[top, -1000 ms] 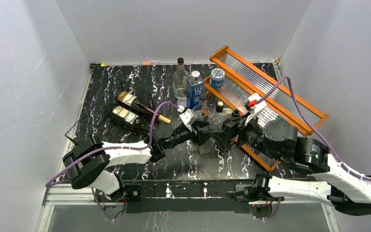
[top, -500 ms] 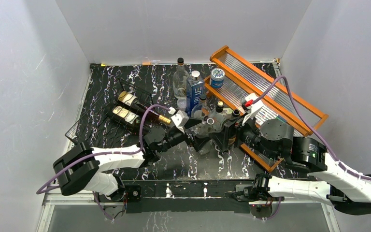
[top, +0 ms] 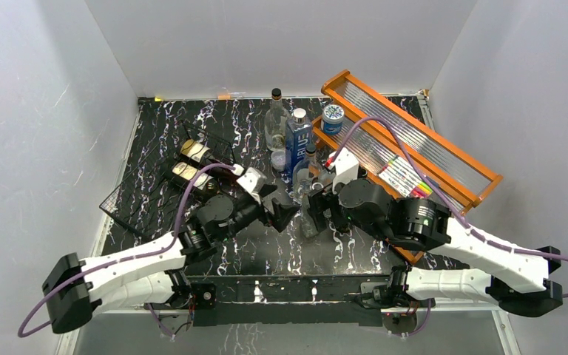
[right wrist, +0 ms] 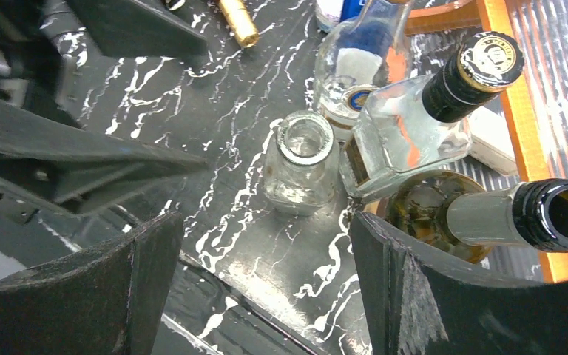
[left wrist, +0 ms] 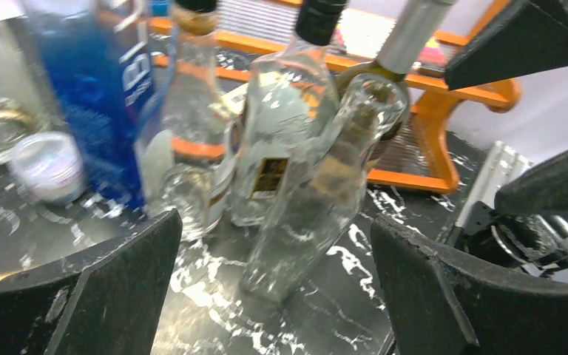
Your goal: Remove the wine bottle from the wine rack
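The wine rack (top: 129, 194) sits toward the left edge of the black marbled table (top: 266, 251). On it, 2 dark wine bottles (top: 186, 172) with cream-and-gold labels lie side by side, their print too small to read. The left gripper (top: 287, 211) hangs near the table's middle, just right of the rack, jaws spread wide and grasping nothing. The right gripper (top: 314, 214) faces it close by, jaws likewise released. The only legible writing is "BLU" in white on a blue bottle (top: 298, 140) toward the far edge; in the left wrist view that bottle (left wrist: 111, 96) is blurred. The overhead view partly hides what the wrist views show: an uncapped clear bottle (right wrist: 303, 159) stands below the right gripper (right wrist: 265, 222) and ahead of the left gripper (left wrist: 274, 225). Beside it are a square clear bottle (right wrist: 407, 133) with a black cap, whose embossed ring cannot be read, and an open green bottle (right wrist: 444, 214) against the orange shelf (top: 481, 177). Only the right wrist view shows a gold-foiled bottle neck (right wrist: 237, 21).
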